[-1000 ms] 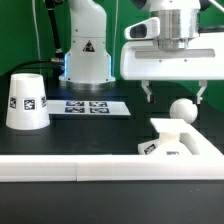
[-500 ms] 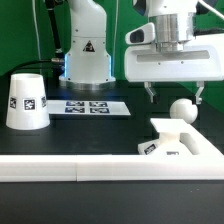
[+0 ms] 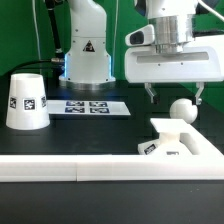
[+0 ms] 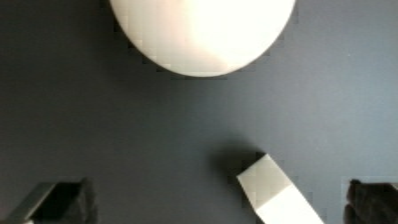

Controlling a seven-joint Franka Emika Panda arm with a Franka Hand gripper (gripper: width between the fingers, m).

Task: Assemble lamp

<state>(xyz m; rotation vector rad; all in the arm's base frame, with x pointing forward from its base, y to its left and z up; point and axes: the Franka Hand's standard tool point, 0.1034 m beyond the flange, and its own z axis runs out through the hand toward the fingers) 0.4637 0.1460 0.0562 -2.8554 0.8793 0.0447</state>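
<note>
The white ball-shaped bulb (image 3: 181,111) sits on the black table at the exterior view's right, behind the flat square base (image 3: 181,141). It fills one edge of the wrist view (image 4: 199,33). My gripper (image 3: 173,97) hangs open just above and in front of the bulb, fingers (image 3: 150,94) spread wide, holding nothing. The fingertips (image 4: 59,203) show dark at the wrist frame's corners. The white end of a rail (image 4: 270,189) shows between them. The cone shade (image 3: 27,100) with a square tag stands at the exterior view's left.
The marker board (image 3: 92,106) lies flat in the middle, in front of the robot's pedestal (image 3: 87,60). A white rail (image 3: 70,169) runs along the front of the table. A green backdrop stands behind.
My gripper moved a little toward the exterior view's right between one second ago and half a second ago. It has stayed still since. The parts have not moved.
</note>
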